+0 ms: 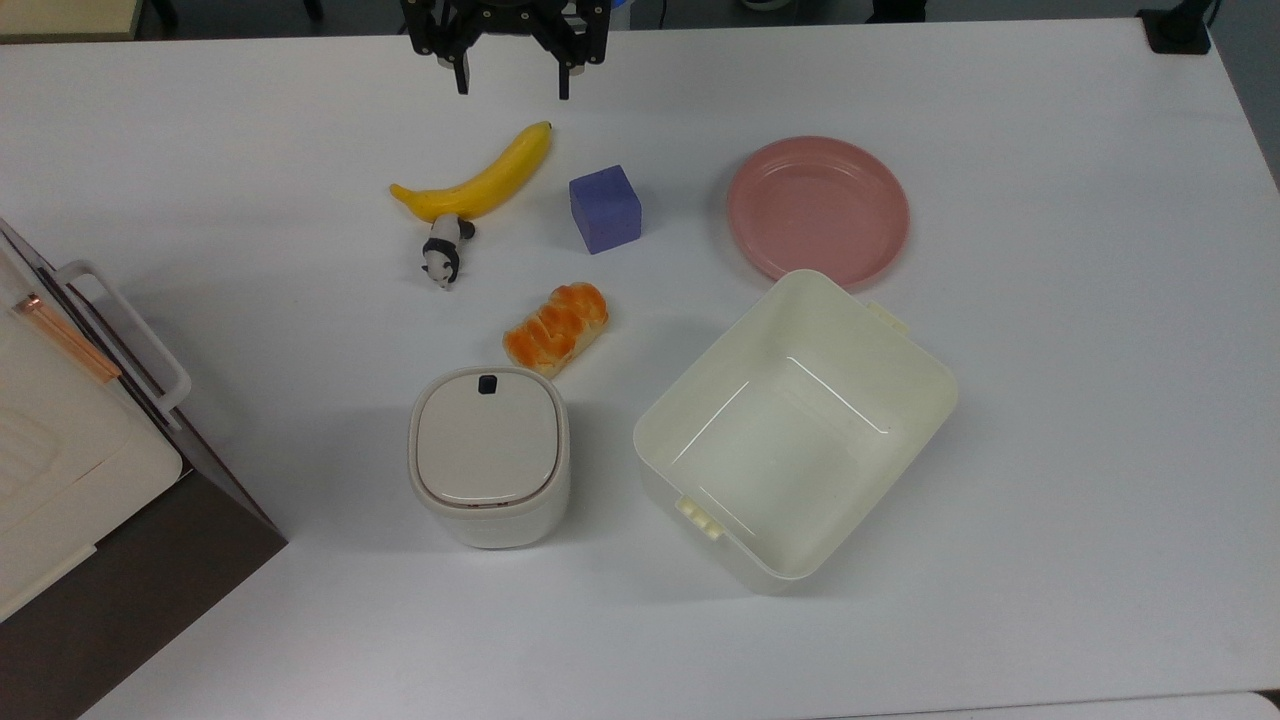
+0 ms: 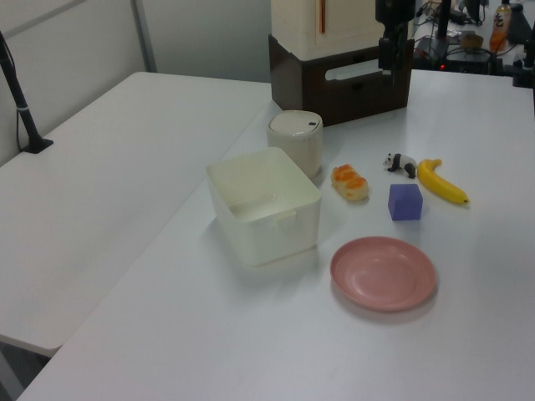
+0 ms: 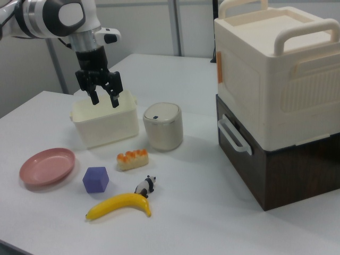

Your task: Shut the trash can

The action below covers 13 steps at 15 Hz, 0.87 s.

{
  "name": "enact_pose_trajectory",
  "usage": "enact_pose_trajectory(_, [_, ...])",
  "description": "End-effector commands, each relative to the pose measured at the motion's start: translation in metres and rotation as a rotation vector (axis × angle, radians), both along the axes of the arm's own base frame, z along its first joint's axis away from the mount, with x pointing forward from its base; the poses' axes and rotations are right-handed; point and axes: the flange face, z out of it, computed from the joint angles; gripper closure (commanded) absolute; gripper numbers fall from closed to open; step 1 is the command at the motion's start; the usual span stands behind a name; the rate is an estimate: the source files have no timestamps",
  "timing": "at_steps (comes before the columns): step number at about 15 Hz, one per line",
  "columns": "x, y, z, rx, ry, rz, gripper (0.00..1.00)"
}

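A white table [image 1: 1050, 420] carries everything. At the top view's 8 o'clock edge stands the biggest object, a dark brown cabinet [image 3: 297, 170] with a cream handled case [image 3: 276, 79] stacked on it. Next in size, the arm [image 3: 53, 16] hangs over the table's far edge at the top view's 12 o'clock, and its gripper [image 1: 511, 85] is clear of the surface with the two fingers spread wide, nothing between them.

The cream lidless tub [image 1: 800, 430] sits toward the top view's 4 o'clock from centre, open side up, seemingly with nothing inside, though the right view hides its floor. The pink plate [image 1: 818, 208] lies just beyond the tub at about 1 o'clock, near its far corner.

The trash can [image 1: 489, 455] stands at about 7 o'clock from the top view's centre, just to the top view's left of the tub and apart from it. Its beige lid [image 1: 487, 435] lies flat and flush in the rim, with the black button [image 1: 488, 384] at the edge facing the bread.

The banana [image 1: 478, 185] lies at 11 o'clock, below the gripper. The purple cube [image 1: 604, 208] rests near the banana's tip. The bread roll [image 1: 556, 327] lies just beside the trash can's far edge. The small panda figure [image 1: 442, 254] touches the banana's stem end.
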Motion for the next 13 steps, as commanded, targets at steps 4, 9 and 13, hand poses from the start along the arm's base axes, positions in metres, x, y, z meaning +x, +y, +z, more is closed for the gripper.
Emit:
enact_pose_trajectory(4, [-0.0188, 0.0030, 0.0141, -0.011, -0.005, -0.009, 0.00])
enact_pose_trajectory(9, [-0.0210, 0.0026, 0.0137, -0.004, -0.001, -0.007, 0.00])
enact_pose_trajectory(13, [-0.0225, 0.0023, 0.0172, 0.002, -0.009, -0.013, 0.00])
